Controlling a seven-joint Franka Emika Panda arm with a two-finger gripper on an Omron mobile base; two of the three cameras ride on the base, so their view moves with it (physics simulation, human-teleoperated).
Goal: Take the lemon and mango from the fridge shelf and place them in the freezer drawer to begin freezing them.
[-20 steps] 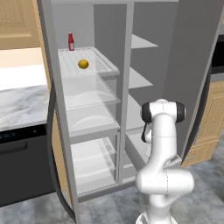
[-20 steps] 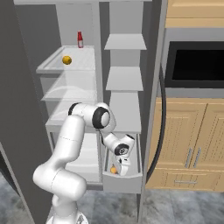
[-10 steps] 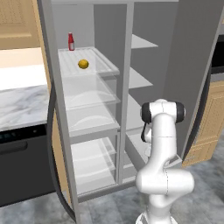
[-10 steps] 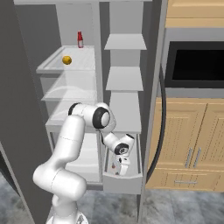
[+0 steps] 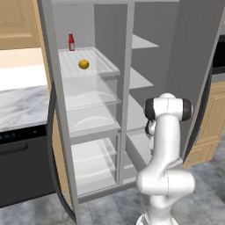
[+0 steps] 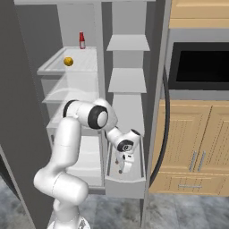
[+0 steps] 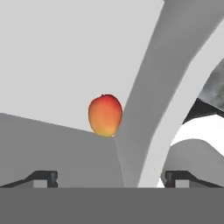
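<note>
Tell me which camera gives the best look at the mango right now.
The hand view: the mango sits near the middle, unobstructed, with its orange and red blush clear against the pale drawer wall, ahead of the open gripper. In the right base view the hand hangs over the freezer drawer and covers it; the left base view gives nothing of the fruit.

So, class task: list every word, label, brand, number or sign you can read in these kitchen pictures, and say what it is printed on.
None can be read.
The red bottle on the fridge shelf: any label is too small to make out.
The lemon, the mango, the freezer drawer, the microwave and the cabinet doors: plain surfaces, no writing.
</note>
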